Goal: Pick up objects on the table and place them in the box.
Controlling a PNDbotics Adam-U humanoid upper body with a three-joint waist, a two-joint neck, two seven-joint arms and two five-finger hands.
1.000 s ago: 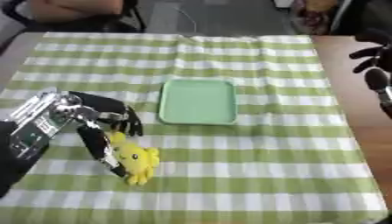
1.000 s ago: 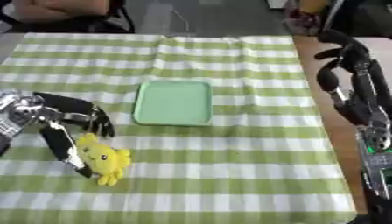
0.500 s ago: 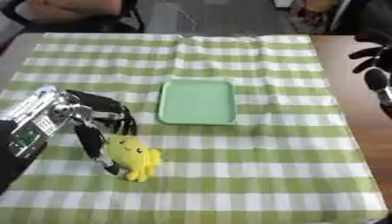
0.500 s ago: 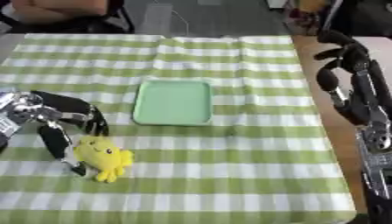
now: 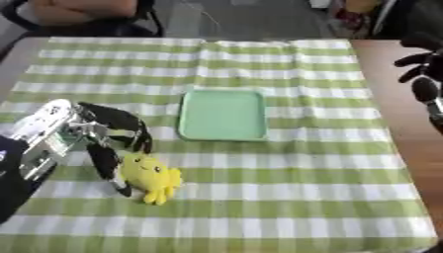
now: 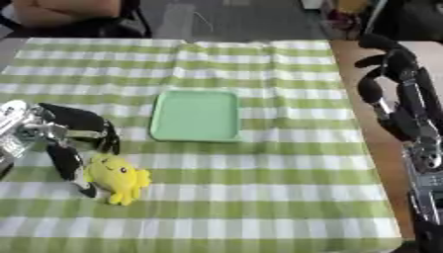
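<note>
A green-and-white checked cloth (image 5: 286, 197) covers the tabletop (image 5: 394, 99), whose bare wood shows along the right side. Near the middle lies a pale green tray (image 5: 223, 114) — shallow, nothing in it. The right hand (image 6: 389, 74) hangs over the wooden strip at the right, fingers loosely bent and holding nothing. At the left, the left hand (image 5: 110, 141) reaches down with fingers and thumb spread around a yellow plush toy (image 5: 149, 177) — its dark fingertips touch the toy's left side, not closed on it.
</note>
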